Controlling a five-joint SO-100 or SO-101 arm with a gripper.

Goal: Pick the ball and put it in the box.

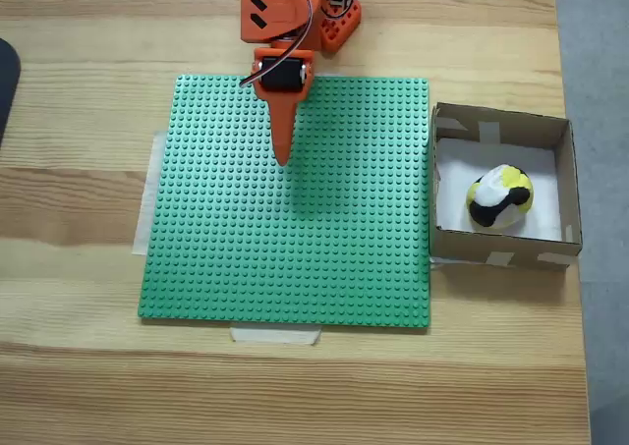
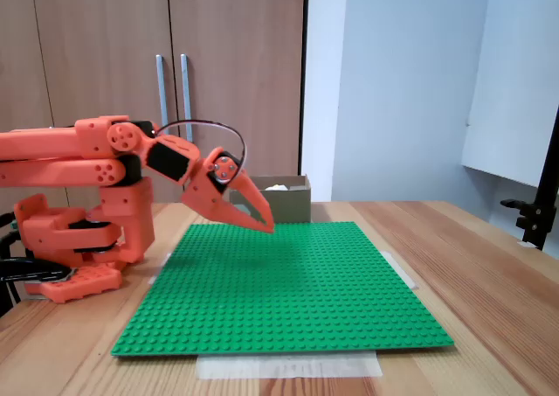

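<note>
The ball (image 1: 500, 197) already lies inside the box (image 1: 563, 175), well to the right of the fingers (image 1: 282, 155), which are clenched and empty above the green baseplate (image 1: 295, 258).

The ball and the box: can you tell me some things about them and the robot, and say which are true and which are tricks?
1. The ball lies inside the box. True.
2. The gripper is holding the ball. False: it is shut on nothing, above the green studded plate, well away from the ball.
3. The box stands on the green plate. False: it stands on the wooden table, just beside the plate's edge.
4. The ball has white, black and yellow patches. True.
5. The robot arm is blue. False: it is orange.
</note>
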